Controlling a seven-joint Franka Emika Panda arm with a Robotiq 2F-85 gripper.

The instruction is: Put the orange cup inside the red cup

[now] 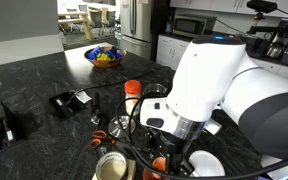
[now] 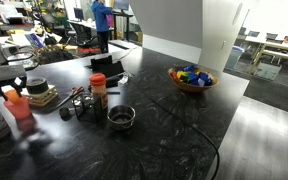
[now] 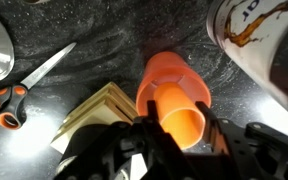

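Note:
In the wrist view my gripper (image 3: pixel 176 135) is shut on the light-orange cup (image 3: pixel 179 120), one finger on each side of it, its open mouth facing the camera. The orange cup sits partly inside the wider red cup (image 3: pixel 167 72), whose rim rings it and whose body rests on the dark counter. In an exterior view the white arm hides most of this. Only the gripper (image 1: pixel 169 150) and a bit of orange (image 1: pixel 161 163) show below it.
Near the cups are a large white canister with brown print (image 3: pixel 269 45), a tan block (image 3: pixel 99 108), orange-handled scissors (image 3: pixel 14 100) and a metal tin (image 1: pixel 111 166). A white bottle with an orange cap (image 1: pixel 132 94) and a bowl of coloured items (image 1: pixel 104 55) stand farther off.

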